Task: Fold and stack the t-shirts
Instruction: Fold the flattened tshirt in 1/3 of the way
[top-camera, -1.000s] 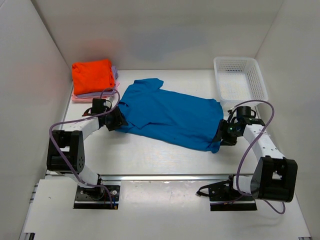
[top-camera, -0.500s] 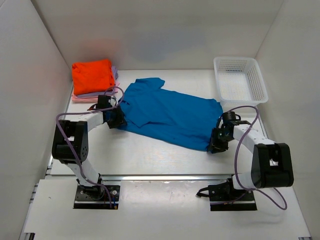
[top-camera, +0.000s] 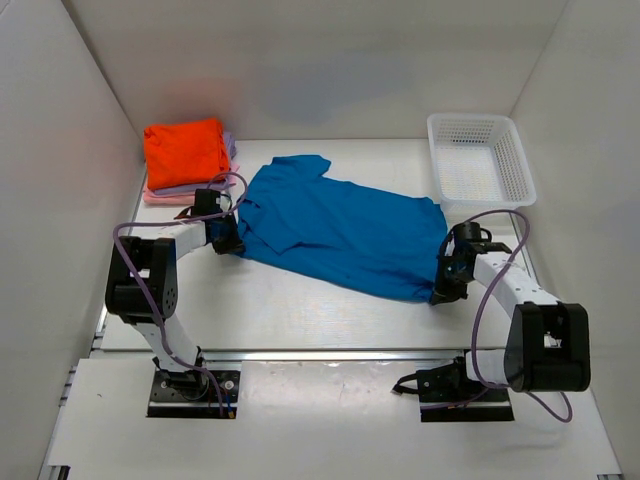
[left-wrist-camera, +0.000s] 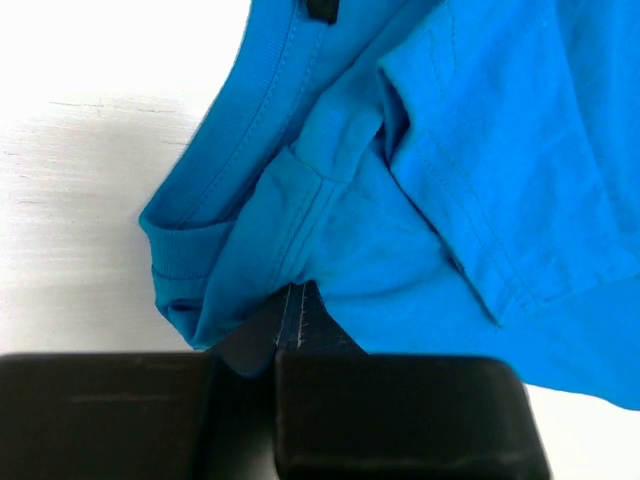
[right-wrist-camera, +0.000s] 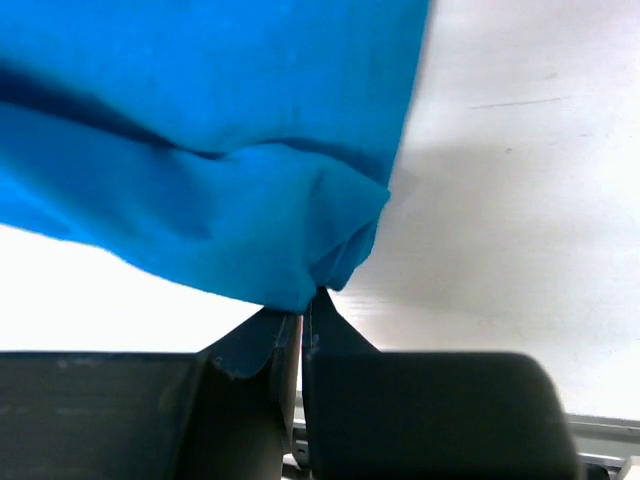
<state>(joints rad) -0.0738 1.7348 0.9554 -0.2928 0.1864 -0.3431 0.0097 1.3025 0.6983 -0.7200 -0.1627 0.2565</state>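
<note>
While three folded tees (top-camera: 185, 152) sit stacked, left tool (top-camera: 231, 241) and right tool (top-camera: 441, 289) each pinch one blue t-shirt (top-camera: 335, 235).

I see a white table (top-camera: 300, 310) boxed in by plain white panels: a back wall (top-camera: 320, 70) behind the table, and a left wall (top-camera: 50, 180) and a right wall (top-camera: 590, 150) rising at the table's sides. A metal rail (top-camera: 330, 353) runs along the table's near edge, with a white board (top-camera: 320, 430) in front of it. The light is soft and even, and there is a dim grey patch on the back wall above the table's middle.
</note>
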